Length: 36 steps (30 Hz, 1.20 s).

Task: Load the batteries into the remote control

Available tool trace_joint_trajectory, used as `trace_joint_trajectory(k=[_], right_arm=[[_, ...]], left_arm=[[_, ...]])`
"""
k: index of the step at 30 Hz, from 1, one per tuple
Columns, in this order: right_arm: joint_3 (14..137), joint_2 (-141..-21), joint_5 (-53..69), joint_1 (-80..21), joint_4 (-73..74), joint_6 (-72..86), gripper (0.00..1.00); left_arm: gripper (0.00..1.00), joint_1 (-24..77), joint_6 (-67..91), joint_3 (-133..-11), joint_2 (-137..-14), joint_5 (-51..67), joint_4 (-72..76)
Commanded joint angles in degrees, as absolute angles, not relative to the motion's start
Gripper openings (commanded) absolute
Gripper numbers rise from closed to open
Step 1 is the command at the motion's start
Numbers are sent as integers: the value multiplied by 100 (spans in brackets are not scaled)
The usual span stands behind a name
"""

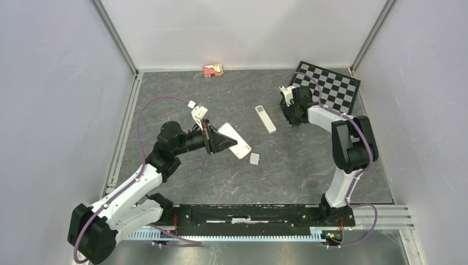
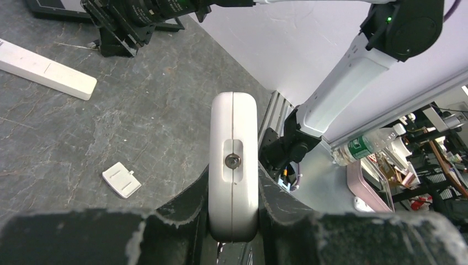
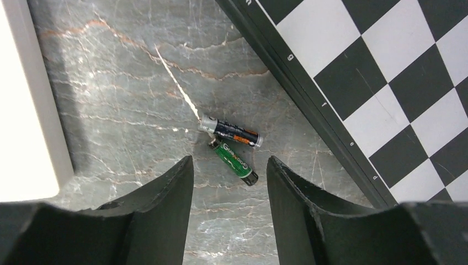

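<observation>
Top view: the left gripper (image 1: 212, 139) is clenched on the white remote (image 1: 236, 144), well apart from the chessboard (image 1: 330, 85); a small white cover (image 1: 254, 158) lies loose on the bench (image 1: 309, 165); the right gripper (image 1: 288, 106) hovers at the chessboard's edge. Left wrist: remote pinched edge-on, no cells visible in it. Right wrist: jaws parted and empty above two batteries (image 3: 230, 133), touching each other, just beside the chessboard; loading looks not yet begun.

Left wrist view, centre: rounded white plastic remote (image 2: 233, 127), lower end hidden btw black fingers of left gripper (image 2: 233, 182). Right wrist view: long flat white bar (image 3: 25, 99) cut off at left & top edges; black-and-white chequered board (image 3: 386, 83), upper right, only partly in frame. Top view, top centre: small red-yellow box (image 1: 213, 70), print too small to read.
</observation>
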<state>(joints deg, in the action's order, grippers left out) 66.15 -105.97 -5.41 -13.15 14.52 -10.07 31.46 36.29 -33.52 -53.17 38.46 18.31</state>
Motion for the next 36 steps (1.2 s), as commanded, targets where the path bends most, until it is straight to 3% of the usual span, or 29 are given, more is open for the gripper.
trace_joint_trajectory(k=[1,12,25,30,36], right_arm=[[6569,-10555,-50,-1133,1582,-1503,55],[6588,-10753,710,-1000,1859,-2083,44],[6775,-10873,1022,-984,2243,-1830,7],[6546,-10464,1556,-1001,2112,-1827,2],[5943,-9384,3054,-1178,1641,-2096,1]], left_arm=[[2,3120,3350,-3372,-5147,4083,2202],[2,3123,3476,-3384,-5185,3981,2166],[2,3121,3414,-3532,-5145,3718,1854],[2,3121,3395,-3542,-4974,3127,1544],[2,3111,3641,-3687,-5134,2175,740]])
